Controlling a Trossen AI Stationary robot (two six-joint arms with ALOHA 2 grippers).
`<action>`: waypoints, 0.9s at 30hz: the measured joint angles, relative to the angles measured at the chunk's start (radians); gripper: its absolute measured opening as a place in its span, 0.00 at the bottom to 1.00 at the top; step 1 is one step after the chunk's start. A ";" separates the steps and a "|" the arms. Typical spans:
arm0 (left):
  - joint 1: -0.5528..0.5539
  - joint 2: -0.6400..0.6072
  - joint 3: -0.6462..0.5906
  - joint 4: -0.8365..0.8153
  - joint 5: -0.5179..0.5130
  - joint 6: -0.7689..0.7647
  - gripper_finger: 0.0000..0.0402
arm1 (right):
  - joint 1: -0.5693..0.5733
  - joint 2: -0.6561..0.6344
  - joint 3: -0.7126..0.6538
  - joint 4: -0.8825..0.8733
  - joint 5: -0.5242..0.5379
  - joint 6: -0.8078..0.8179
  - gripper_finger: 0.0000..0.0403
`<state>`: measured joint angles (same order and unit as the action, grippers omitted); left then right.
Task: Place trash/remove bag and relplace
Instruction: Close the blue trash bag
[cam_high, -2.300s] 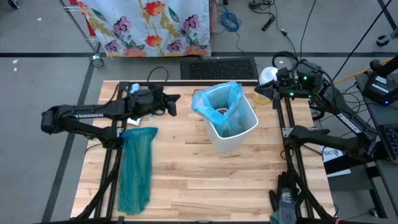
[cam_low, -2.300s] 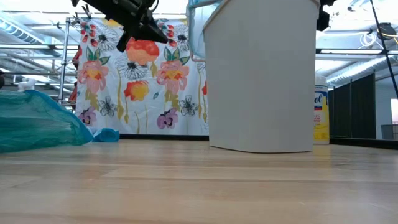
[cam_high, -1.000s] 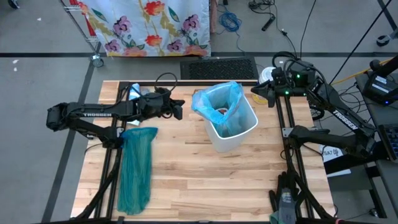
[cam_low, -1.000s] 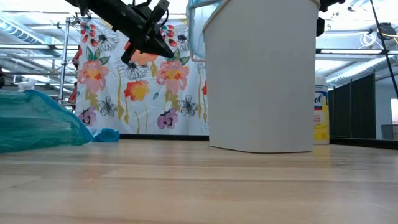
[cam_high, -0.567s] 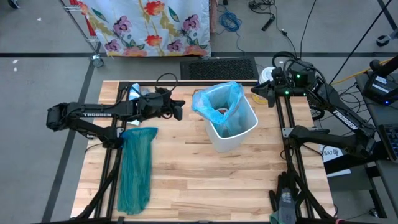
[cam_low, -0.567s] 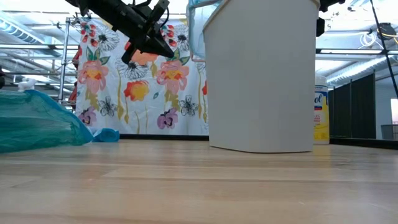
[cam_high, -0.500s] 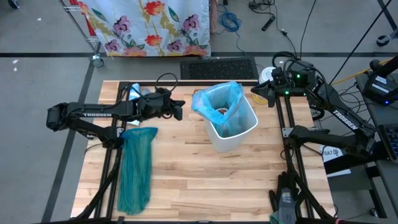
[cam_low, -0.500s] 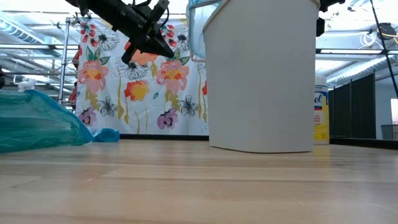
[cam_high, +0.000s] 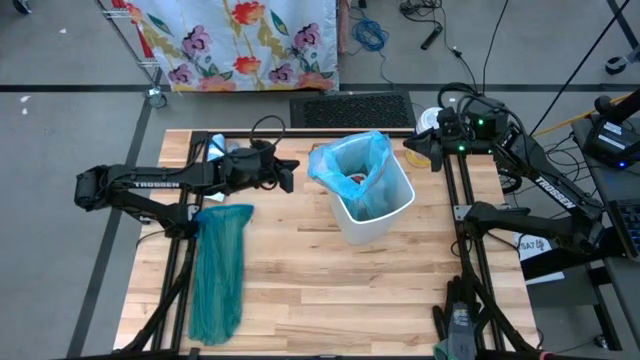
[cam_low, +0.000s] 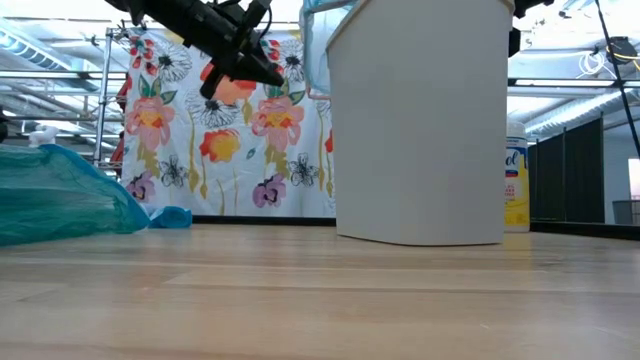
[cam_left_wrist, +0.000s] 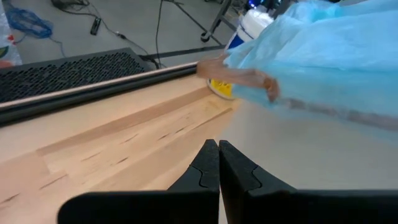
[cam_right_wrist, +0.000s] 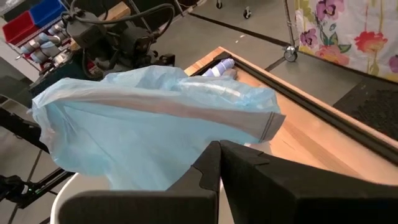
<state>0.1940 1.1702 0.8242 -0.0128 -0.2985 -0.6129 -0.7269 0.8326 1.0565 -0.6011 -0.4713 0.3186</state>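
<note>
Nearest you, one teal-green bag (cam_high: 218, 272) lies along the tabletop's (cam_high: 300, 300) left edge. One white bin (cam_high: 372, 208) stands toward the far edge, lined with the pale blue bag (cam_high: 350, 160), trash (cam_high: 355, 183) inside. Your left gripper (cam_high: 289, 173) hovers just left of that bag, fingers pressed together, empty. Your right gripper (cam_high: 408, 150) hangs near the far right corner, likewise closed on nothing.

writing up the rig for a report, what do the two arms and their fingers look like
Both arms are dark, nearly black, built of slim jointed tube sections. The left arm carries white lettering along its long link, and a black cable loops above its wrist. The right arm has similar white lettering and small green lights near its wrist. The fingers are flat matte-black plates with notched inner edges, tapering to a point.
</note>
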 joint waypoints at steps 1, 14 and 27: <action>0.000 0.000 0.000 0.005 0.000 0.007 0.00 | 0.000 0.000 0.000 0.002 0.000 0.005 0.00; 0.000 0.000 0.000 0.008 0.040 0.023 0.00 | 0.000 0.000 0.000 -0.002 0.000 0.011 0.00; 0.000 0.000 0.000 0.015 0.040 0.002 0.03 | 0.000 0.000 0.000 -0.001 0.000 -0.001 0.00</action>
<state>0.1940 1.1702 0.8242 0.0021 -0.2581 -0.6112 -0.7268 0.8326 1.0565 -0.6025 -0.4709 0.3173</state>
